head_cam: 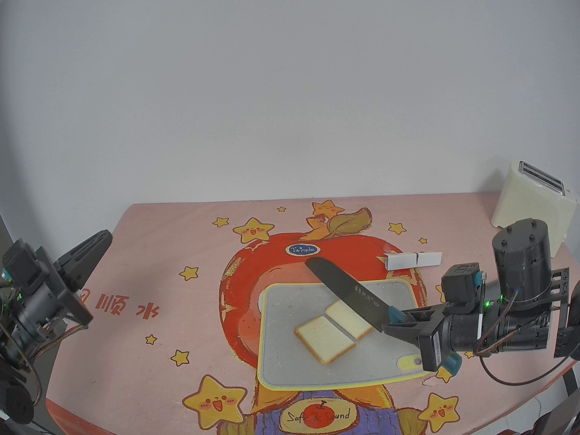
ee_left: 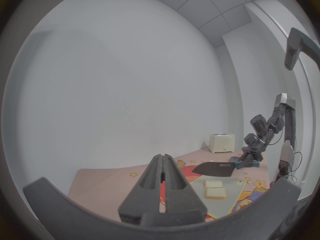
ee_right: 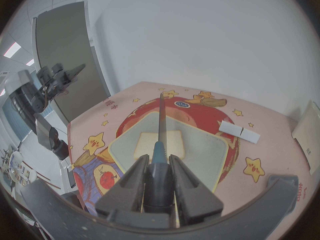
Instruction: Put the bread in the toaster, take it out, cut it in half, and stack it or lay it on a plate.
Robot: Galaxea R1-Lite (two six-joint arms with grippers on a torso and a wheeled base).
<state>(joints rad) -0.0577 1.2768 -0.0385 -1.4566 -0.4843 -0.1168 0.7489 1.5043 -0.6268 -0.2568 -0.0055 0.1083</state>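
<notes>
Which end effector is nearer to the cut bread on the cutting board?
Right. The right end effector, shut on the knife, is beside the bread, with the blade over it. The left end effector hangs far off at the left edge of the table.

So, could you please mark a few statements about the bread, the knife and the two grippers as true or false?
1. The bread lies in two pieces on the cutting board. True.
2. The right gripper grips the knife by its handle. True.
3. The left gripper holds one piece of bread. False: it is shut on nothing, off by the table's left edge, away from the board.
4. A slice stands out of the toaster. False: no bread shows at its slots; both pieces are on the board.
</notes>
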